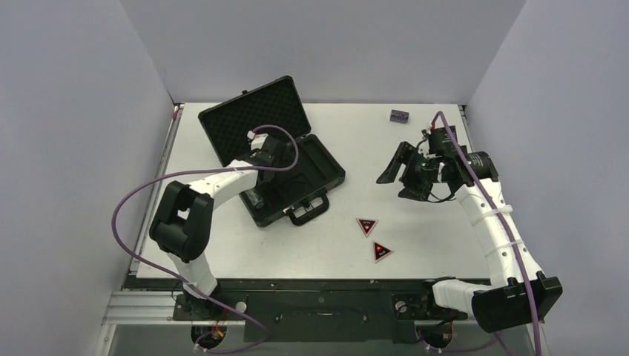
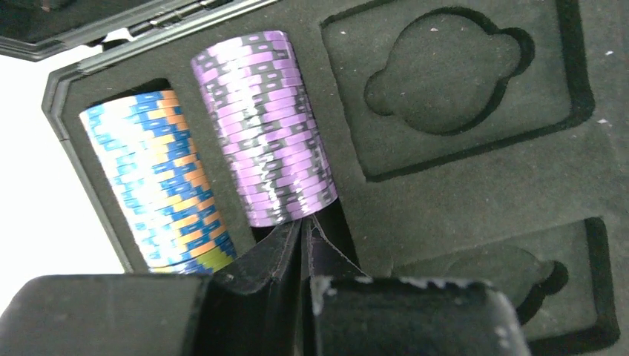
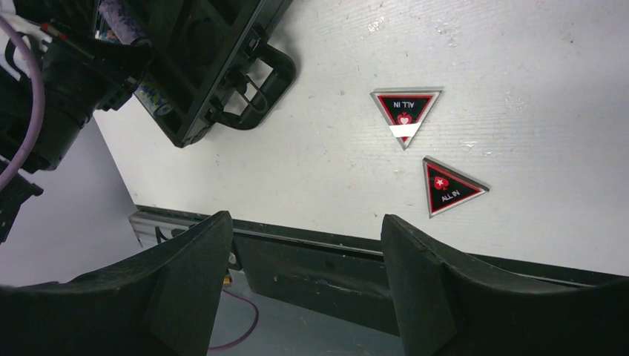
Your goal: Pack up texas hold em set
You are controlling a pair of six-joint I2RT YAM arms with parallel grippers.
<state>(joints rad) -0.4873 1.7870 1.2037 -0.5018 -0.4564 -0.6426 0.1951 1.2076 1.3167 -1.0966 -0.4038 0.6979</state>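
The left tool [image 2: 304, 248] is pressed together and pinches nothing. Its tips sit at the near end of the purple-and-grey chip stack [image 2: 267, 126]; whether they touch it I cannot tell. The right tool [image 3: 304, 274] is spread wide and empty above the desk [image 1: 415, 245].

The black briefcase [image 1: 334, 178] lies open at 10 o'clock on the desk, lid raised and handle toward 5 o'clock. In its foam [image 2: 475, 178] the purple stack lies beside a blue, orange and white chip stack [image 2: 159, 185]. Two red-and-black "ALL IN" triangular tokens [image 1: 366, 225] lie apart at 5 o'clock. A small dark object [image 1: 400, 116] sits at 1 o'clock.

The left arm folds at the elbow and reaches over the case. The right arm runs up the 3 o'clock edge, wrist turned toward 9 o'clock.
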